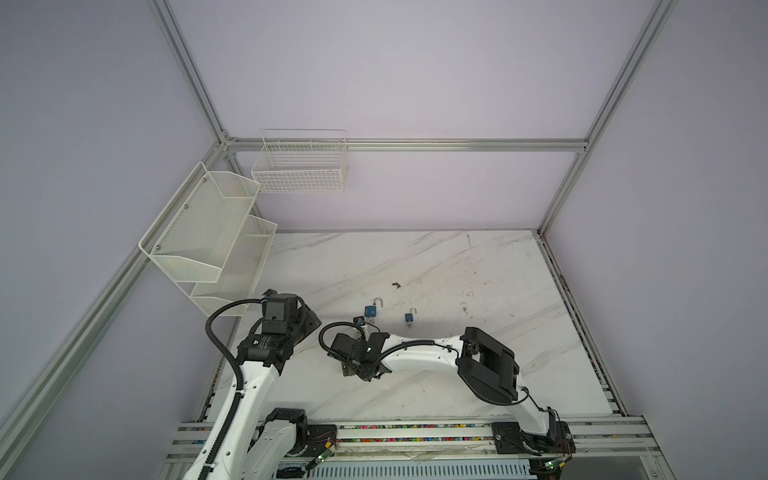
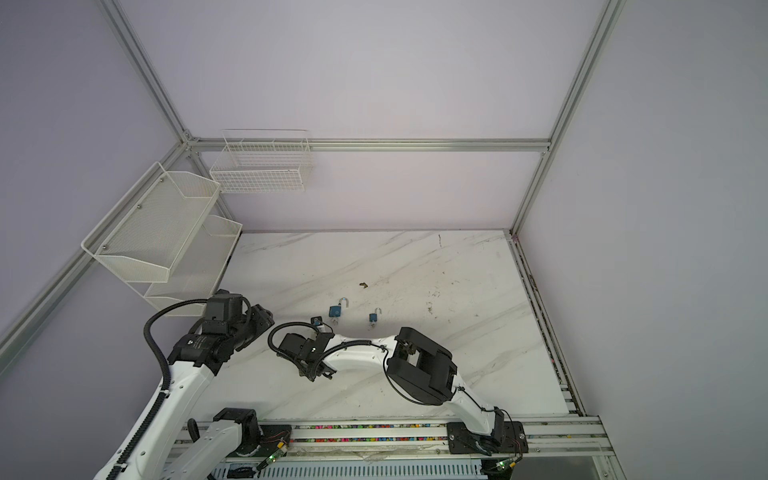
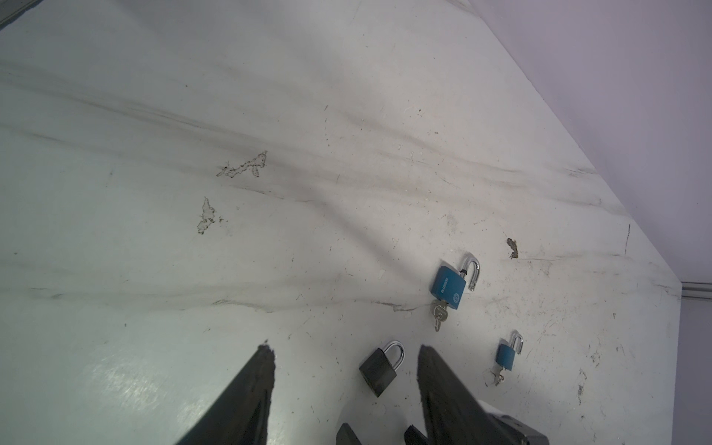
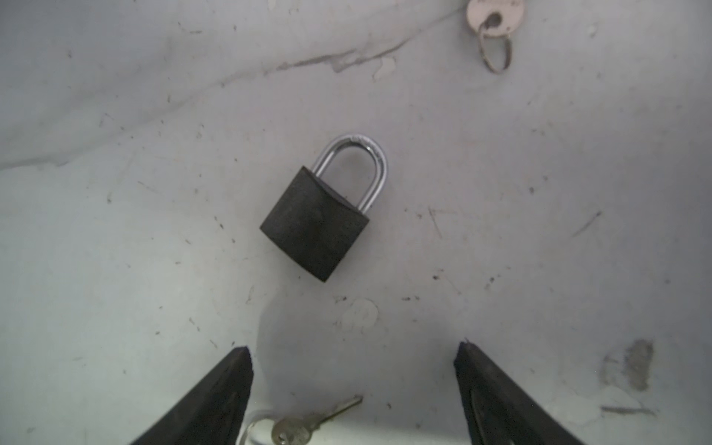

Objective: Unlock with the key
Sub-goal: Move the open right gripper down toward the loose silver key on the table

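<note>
Lying flat on the marble table (image 4: 115, 231), a black padlock (image 4: 316, 219) with its shackle closed sits just ahead of the right gripper (image 4: 352, 346), whose jaws gape wide and empty. A small key (image 4: 312, 420) rests on the table between those jaws. The left gripper (image 3: 345, 346) hovers nearby, jaws partly apart, holding nothing.

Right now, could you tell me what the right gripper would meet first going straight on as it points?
Probably the black padlock, lying just ahead of the open right gripper; depth is unclear, so the table might come first.
</note>
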